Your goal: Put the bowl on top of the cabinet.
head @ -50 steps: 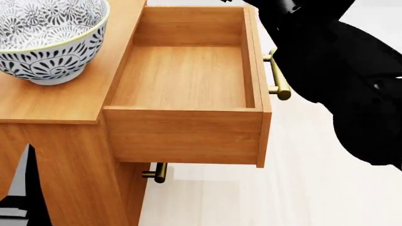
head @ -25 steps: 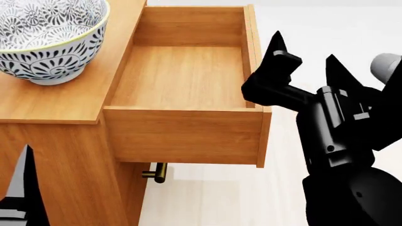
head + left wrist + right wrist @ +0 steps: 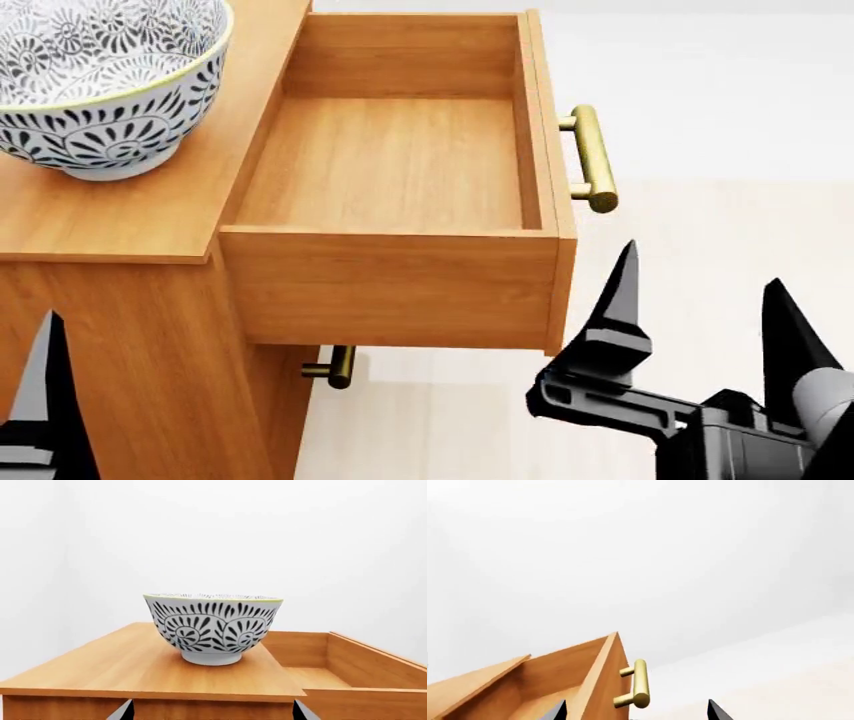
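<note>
The white bowl (image 3: 100, 90) with its dark floral pattern and yellow-green rim stands upright on the flat top of the honey-brown cabinet (image 3: 134, 215), with nothing touching it. The left wrist view faces the bowl (image 3: 212, 630) across the cabinet top (image 3: 153, 665). My left gripper (image 3: 212, 712) is open and empty, low in front of the cabinet's edge; one of its fingers (image 3: 47, 400) shows at the head view's lower left. My right gripper (image 3: 701, 270) stands open and empty below and to the right of the pulled-out drawer (image 3: 400, 160).
The top drawer is pulled out and empty, and its brass bar handle (image 3: 591, 160) sticks out on the right. In the right wrist view this handle (image 3: 639, 685) lies just ahead of the right gripper (image 3: 637, 712). A lower handle (image 3: 336, 367) shows under the drawer. Pale floor (image 3: 721, 220) lies to the right.
My right arm has dropped from beside the drawer handle to below and right of the drawer, uncovering the handle. The bowl, drawer and left gripper have not moved.
</note>
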Motion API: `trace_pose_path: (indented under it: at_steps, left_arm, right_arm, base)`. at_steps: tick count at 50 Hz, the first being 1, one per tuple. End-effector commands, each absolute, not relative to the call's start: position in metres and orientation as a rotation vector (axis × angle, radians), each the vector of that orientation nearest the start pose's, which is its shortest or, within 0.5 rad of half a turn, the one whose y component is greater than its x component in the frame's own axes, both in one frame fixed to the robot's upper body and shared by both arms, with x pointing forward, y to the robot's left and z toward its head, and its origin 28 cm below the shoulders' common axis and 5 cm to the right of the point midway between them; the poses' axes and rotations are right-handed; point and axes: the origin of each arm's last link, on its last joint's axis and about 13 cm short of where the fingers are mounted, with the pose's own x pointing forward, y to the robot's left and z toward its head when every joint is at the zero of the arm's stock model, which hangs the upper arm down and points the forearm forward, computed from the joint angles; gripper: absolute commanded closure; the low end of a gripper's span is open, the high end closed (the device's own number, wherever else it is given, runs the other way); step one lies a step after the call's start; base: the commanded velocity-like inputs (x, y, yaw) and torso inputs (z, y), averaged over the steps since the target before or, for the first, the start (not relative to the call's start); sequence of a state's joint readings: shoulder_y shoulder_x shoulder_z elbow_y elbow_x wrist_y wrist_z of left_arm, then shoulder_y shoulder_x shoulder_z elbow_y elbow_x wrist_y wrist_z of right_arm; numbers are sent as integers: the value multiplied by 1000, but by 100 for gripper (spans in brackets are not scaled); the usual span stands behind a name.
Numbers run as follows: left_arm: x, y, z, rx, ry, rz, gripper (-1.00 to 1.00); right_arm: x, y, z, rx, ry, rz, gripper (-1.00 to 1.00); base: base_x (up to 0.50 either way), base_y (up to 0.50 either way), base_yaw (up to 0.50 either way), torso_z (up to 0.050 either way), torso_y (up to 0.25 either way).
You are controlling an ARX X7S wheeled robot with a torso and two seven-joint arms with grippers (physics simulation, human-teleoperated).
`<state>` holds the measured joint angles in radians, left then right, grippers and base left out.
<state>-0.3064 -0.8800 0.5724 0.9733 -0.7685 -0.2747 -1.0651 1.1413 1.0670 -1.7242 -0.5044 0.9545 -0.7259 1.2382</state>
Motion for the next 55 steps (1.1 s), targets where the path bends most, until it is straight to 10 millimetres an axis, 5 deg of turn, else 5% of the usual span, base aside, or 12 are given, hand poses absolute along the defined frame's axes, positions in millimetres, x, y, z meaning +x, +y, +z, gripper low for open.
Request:
trace_pose_path:
  at_steps: [1, 28, 46, 55]
  left_arm:
    - [153, 207, 184, -19, -314, 32, -100]
    - [145, 214, 177, -13, -307, 68, -100]
    - [146, 265, 204, 136, -459, 287, -100]
    - [143, 285, 209, 179, -465, 375, -100]
  right_arm:
    - [177, -115, 173, 114, -379, -174, -100]
    - [171, -119, 174, 64, -379, -194, -100]
    - [125, -177, 194, -48, -411, -434, -100]
    - [142, -193, 195, -71, -430, -541, -100]
  base:
    - [0, 0, 0, 0, 0]
    - [0, 0, 0, 0, 0]
    - [0, 0, 0, 0, 0]
    - [0, 0, 0, 0, 0]
